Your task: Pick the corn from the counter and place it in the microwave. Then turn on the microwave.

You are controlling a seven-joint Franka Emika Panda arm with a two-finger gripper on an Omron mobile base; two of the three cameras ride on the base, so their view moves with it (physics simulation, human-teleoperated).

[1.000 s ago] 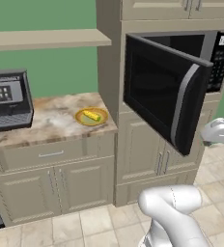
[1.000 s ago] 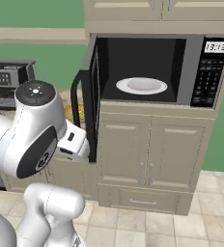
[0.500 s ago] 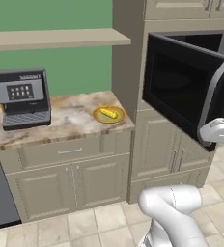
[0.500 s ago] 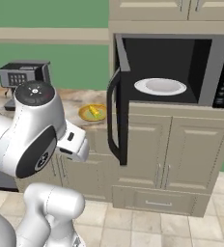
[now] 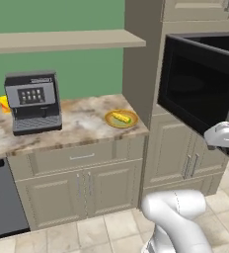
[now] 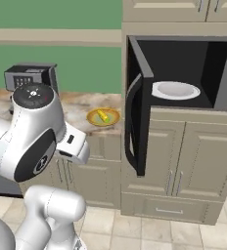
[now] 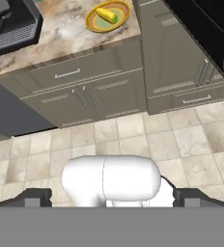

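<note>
While the corn waits untouched, the step in hand looks to be the approach.
Gripper (image 7: 112, 197): fingers spread as wide as they go, holding and touching nothing, well short of the counter.
Approach: judged best to close in on the counter's (image 5: 82, 129) right front corner and descend across the cob.
Corn (image 5: 120, 117): lying on the plate (image 5: 129, 121) near that corner.
Microwave (image 6: 184, 66): door swung open, white plate inside.

Glossy white rounded arm (image 6: 32, 141) segments, dark grey joint bands, round grey cap with small screws on top, small dark slot on a white link, dark claw (image 7: 112, 198) fingertips
</note>
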